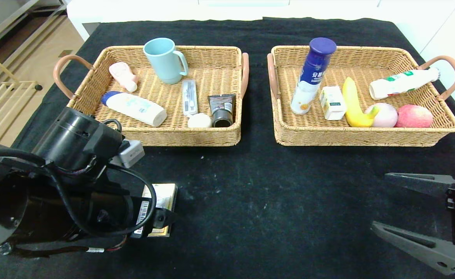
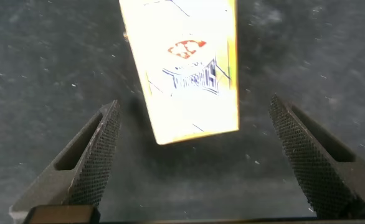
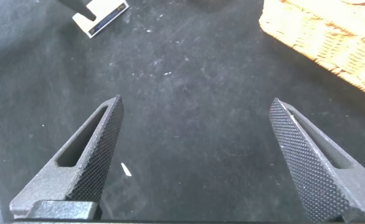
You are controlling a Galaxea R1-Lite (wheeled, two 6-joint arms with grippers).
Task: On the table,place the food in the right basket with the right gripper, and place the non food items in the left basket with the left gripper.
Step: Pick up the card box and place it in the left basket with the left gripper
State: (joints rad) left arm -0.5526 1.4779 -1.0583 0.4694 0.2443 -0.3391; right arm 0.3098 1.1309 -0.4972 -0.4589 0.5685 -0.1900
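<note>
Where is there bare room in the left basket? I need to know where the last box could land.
The left basket is free in its far right corner, between the mug and the right wall. Its front row is crowded: lotion bottle, white tube, round jar, dark tube.

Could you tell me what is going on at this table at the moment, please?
The robot is sorting items into two wicker baskets. The left gripper hangs with jaws open over a small flat box, the only item left on the black table, not yet gripping it. The left basket holds non-food items, the right basket food. The right gripper waits open over bare cloth.
</note>
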